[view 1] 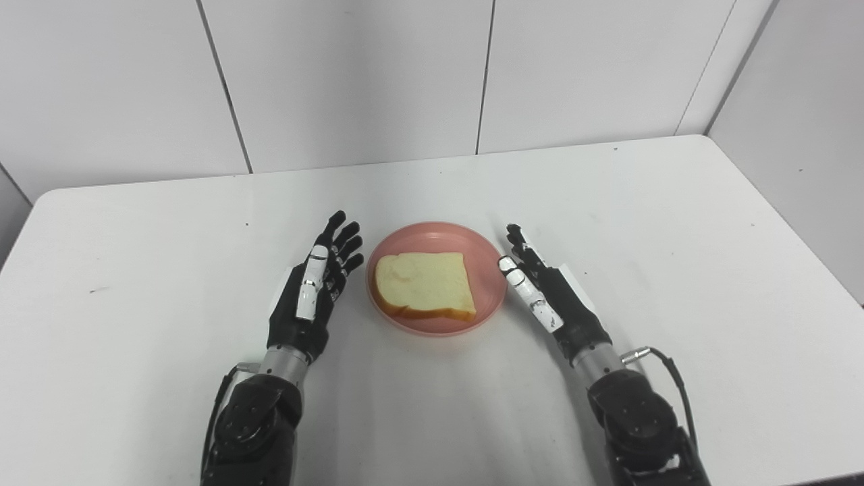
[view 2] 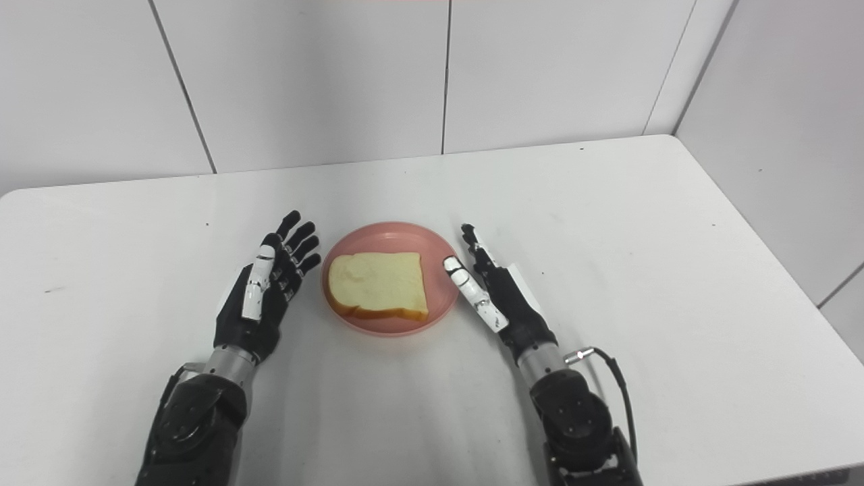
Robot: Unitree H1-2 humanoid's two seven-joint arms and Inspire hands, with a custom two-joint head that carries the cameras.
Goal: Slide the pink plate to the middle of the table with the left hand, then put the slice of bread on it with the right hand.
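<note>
A round pink plate sits near the middle of the white table. A slice of bread lies flat on it, crust edge toward me. My left hand stands just left of the plate, open, fingers spread and pointing away, a small gap from the rim. My right hand is just right of the plate, open with fingers extended, its thumb close to the rim. Neither hand holds anything.
The white table reaches to a grey panelled wall at the back. Its right edge runs along another wall panel. A thin cable loops off my right wrist.
</note>
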